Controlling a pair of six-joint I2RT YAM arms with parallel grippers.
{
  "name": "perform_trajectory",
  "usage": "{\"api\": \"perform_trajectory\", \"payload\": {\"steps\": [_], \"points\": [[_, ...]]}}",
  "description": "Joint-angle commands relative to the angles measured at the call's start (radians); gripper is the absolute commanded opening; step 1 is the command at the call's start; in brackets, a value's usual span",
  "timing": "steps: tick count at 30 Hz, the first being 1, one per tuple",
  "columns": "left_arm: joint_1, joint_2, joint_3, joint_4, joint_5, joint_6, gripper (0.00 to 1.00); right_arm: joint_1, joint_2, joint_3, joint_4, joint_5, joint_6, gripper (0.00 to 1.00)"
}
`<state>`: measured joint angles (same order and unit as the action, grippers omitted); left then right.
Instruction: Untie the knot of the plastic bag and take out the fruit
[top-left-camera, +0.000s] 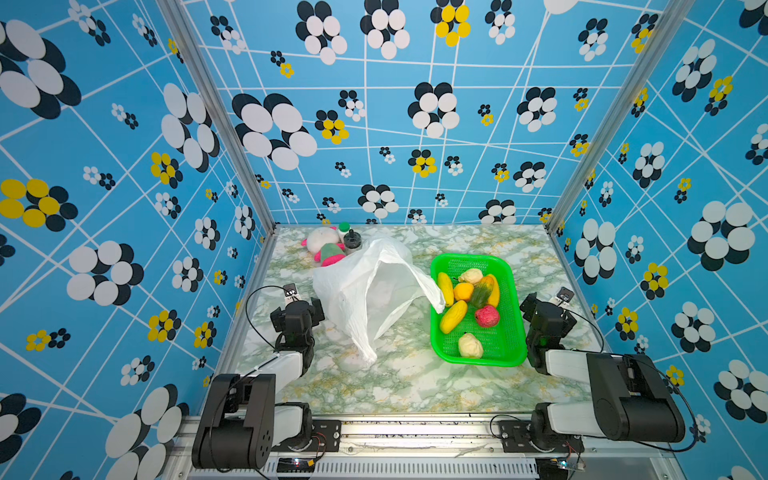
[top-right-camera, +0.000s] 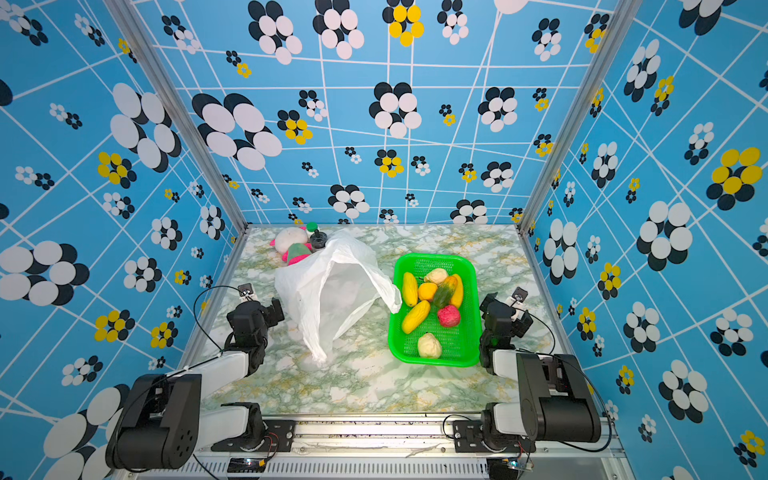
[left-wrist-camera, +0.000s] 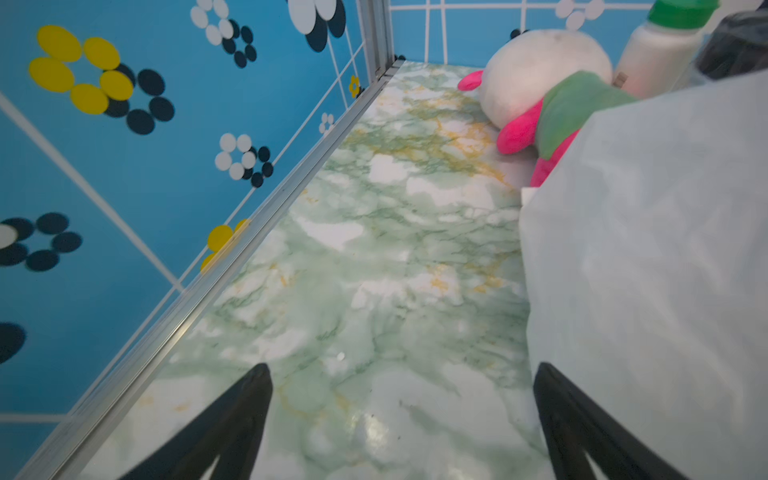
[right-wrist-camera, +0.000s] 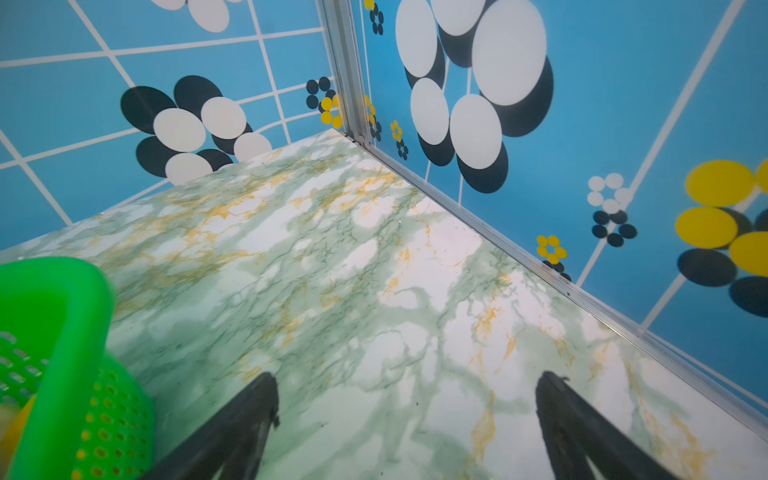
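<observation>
table (top-left-camera: 395, 382): green-veined marble top; the stretch nearest the arm bases, in front of the green basket, is bare.
right gripper (right-wrist-camera: 406, 374): just right of the green basket, level with its near half. Fingers spread wide over bare marble, nothing between them.
left gripper (left-wrist-camera: 401, 368): well left of the green basket, on the far side of the plastic bag from it. Fingers spread wide, nothing between them. The bag's wall lies right beside one finger; I cannot tell whether they touch.
green basket (top-left-camera: 467, 256): mesh tray on the right half of the table, seen in both top views.
fruit (top-left-camera: 454, 316): all inside the green basket. Yellow long pieces, an orange one, two pale bumpy ones, a pink-red one and a green-orange one.
plastic bag (top-left-camera: 345, 286): white, crumpled, just left of the green basket. Its mouth gapes open toward the basket. One loose strip hangs over the basket's left rim; another trails toward the near edge.
plush toy (top-left-camera: 326, 245): beyond the bag, far left of the green basket, near the back wall.
white bottle (top-left-camera: 343, 230): green cap, beside the plush toy, next to a dark container (top-left-camera: 352, 241).
</observation>
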<state>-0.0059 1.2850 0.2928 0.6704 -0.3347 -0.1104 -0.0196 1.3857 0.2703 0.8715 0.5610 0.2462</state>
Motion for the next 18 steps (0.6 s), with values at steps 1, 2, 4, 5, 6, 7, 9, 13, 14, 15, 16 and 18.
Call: {"api": "perform_trajectory", "payload": {"steps": [1, 2, 4, 5, 6, 7, 9, 13, 14, 15, 16, 18], "points": [[0.003, 0.035, 0.002, 0.174, 0.134, 0.008, 0.99, 0.015, 0.02, 0.027, 0.031, -0.09, -0.059, 0.99], [0.003, 0.051, -0.008, 0.214, 0.151, 0.017, 0.99, 0.016, 0.022, 0.023, 0.045, -0.099, -0.064, 0.99], [0.004, 0.133, -0.059, 0.39, 0.174, 0.03, 0.99, 0.016, 0.018, 0.024, 0.036, -0.106, -0.064, 0.99], [0.005, 0.18, -0.066, 0.457, 0.181, 0.028, 0.99, 0.016, 0.023, 0.029, 0.031, -0.126, -0.072, 0.99], [0.004, 0.254, -0.062, 0.512, 0.192, 0.03, 0.99, 0.017, 0.036, 0.04, 0.029, -0.165, -0.091, 0.99], [0.006, 0.301, -0.05, 0.568, 0.201, 0.046, 0.99, 0.02, 0.053, 0.05, 0.032, -0.219, -0.116, 0.99], [0.006, 0.236, -0.001, 0.379, 0.219, 0.034, 0.99, 0.025, 0.154, 0.036, 0.174, -0.259, -0.147, 0.99], [0.004, 0.254, 0.023, 0.356, 0.24, 0.049, 0.99, 0.035, 0.117, 0.024, 0.133, -0.207, -0.128, 0.99], [0.004, 0.258, 0.029, 0.349, 0.244, 0.052, 0.99, 0.039, 0.147, 0.022, 0.185, -0.208, -0.144, 0.99], [0.004, 0.263, 0.032, 0.356, 0.246, 0.056, 0.99, 0.045, 0.175, 0.023, 0.23, -0.203, -0.156, 0.99], [0.004, 0.259, 0.031, 0.348, 0.25, 0.054, 0.99, 0.047, 0.169, 0.027, 0.206, -0.203, -0.158, 0.99], [0.004, 0.259, 0.032, 0.347, 0.25, 0.054, 0.99, 0.047, 0.137, 0.052, 0.108, -0.202, -0.15, 0.99]]}}
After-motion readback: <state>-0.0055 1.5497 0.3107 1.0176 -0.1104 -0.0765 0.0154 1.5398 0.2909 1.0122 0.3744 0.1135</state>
